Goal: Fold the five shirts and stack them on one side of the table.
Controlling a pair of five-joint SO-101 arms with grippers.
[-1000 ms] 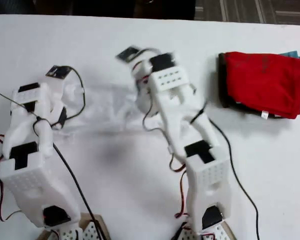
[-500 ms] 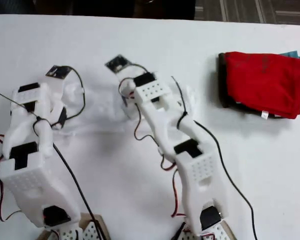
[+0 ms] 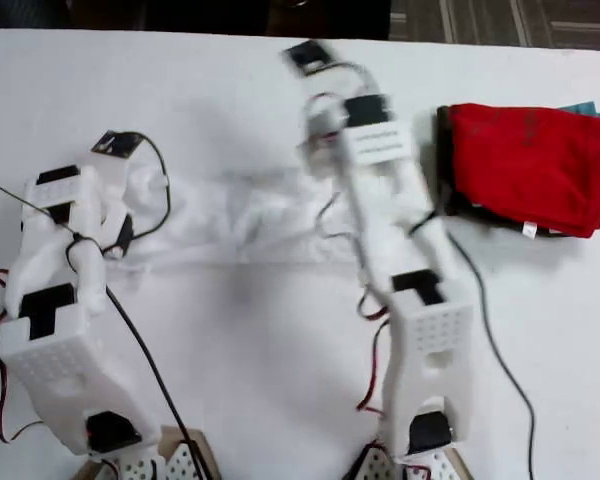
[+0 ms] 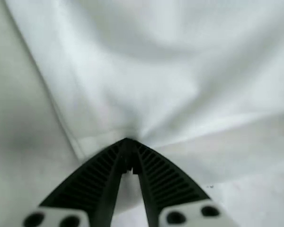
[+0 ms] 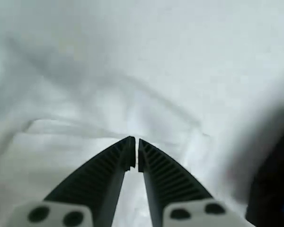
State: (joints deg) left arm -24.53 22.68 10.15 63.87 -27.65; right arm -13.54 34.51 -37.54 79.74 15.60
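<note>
White cloth on a white table (image 3: 230, 350): in the high view a white shirt (image 3: 250, 215) lies stretched in a long band between the left arm (image 3: 60, 270) and the right arm (image 3: 420, 300). Each end of the shirt runs under an arm's head, where the fingers are hidden. Just beyond the right arm's far side sits a stack (image 3: 525, 165) of folded shirts, red on top with dark and teal edges beneath.

In the left wrist view, the black ribbed left fingers (image 4: 109, 175) meet at their tips, clamped on a fold of the white shirt. The cloth puckers at the tips and spreads out ahead of them.

In the right wrist view, the right fingers (image 5: 161, 175) are drawn together on the white shirt, with creases running to their tips. A dark blurred shape (image 5: 270, 189) lies off to one side of them.
</note>
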